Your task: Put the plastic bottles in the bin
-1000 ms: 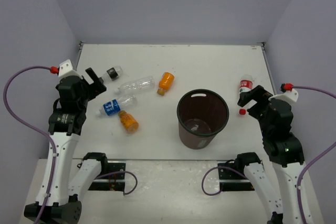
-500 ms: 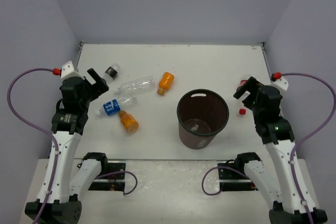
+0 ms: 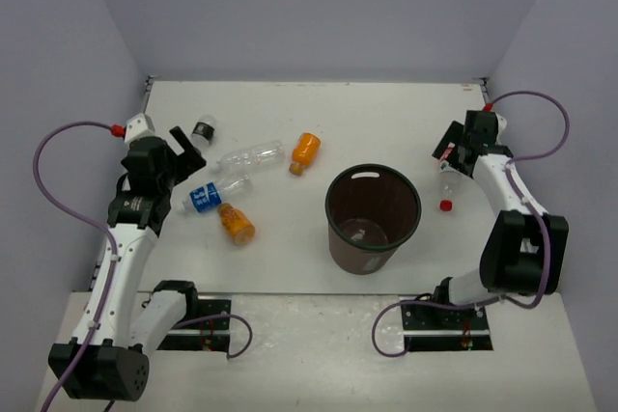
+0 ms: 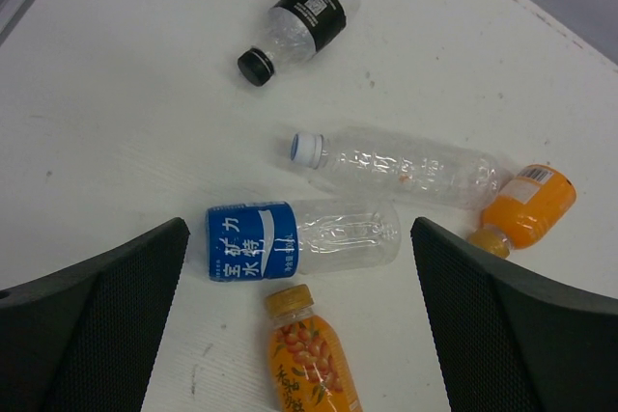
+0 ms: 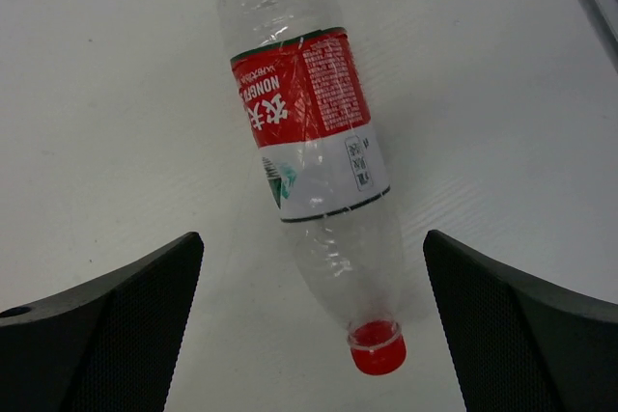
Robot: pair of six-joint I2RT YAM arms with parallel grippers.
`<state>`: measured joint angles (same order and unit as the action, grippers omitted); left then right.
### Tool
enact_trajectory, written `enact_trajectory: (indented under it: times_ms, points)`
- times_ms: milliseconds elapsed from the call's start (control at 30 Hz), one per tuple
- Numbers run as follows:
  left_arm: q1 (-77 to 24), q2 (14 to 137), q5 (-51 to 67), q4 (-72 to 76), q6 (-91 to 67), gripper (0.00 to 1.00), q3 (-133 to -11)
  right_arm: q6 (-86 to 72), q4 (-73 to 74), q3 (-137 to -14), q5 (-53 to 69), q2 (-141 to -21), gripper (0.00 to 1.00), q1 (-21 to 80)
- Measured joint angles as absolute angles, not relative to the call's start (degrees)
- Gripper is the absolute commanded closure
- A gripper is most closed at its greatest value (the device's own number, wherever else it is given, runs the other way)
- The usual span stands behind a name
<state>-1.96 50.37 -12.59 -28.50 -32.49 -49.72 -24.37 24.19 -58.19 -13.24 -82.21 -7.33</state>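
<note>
- Near the left edge, the left gripper (image 4: 299, 223) is hovering, spread apart, over the blue-label bottle (image 4: 243, 243).
- Near the right edge, the right gripper (image 5: 311, 235) is gaping over the red-label bottle (image 5: 304, 94).
- The bin (image 3: 370, 260) is standing by the front edge.

Your left arm (image 3: 114, 238) rose from its base at the near left and leaned forward, the wrist turned inward toward the middle. Your left gripper (image 3: 188, 163) hung wide open, its two dark, textured fingers (image 4: 97, 325) spread well apart and aimed inward and slightly down, clasping nothing. Your right arm (image 3: 512, 229) stood up from its base at the near right, folded at the elbow by the right side, with the forearm running forward and inward. Your right gripper (image 5: 311, 243) was likewise wide open, each finger at one side of its wrist view, gripping nothing.
</note>
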Motion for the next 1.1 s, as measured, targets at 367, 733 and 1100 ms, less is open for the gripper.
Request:
enact_trajectory:
  times_ms: [367,733,1100]
  points:
    - [-1.98,52.91,-14.28,-27.18,-33.11,0.0,-49.03,-22.88,30.86,-74.85,-10.15,-94.54,0.01,-9.28]
    - [-1.97,55.29,-14.18,-24.62,-33.41,0.0,-48.84,-31.1,36.66,-72.25,-9.5,-96.04,0.01,-9.39]
    - [-1.98,57.8,-13.63,-24.21,-33.39,0.0,-48.84,-32.36,36.87,-65.23,-10.96,-97.37,0.04,-9.39]
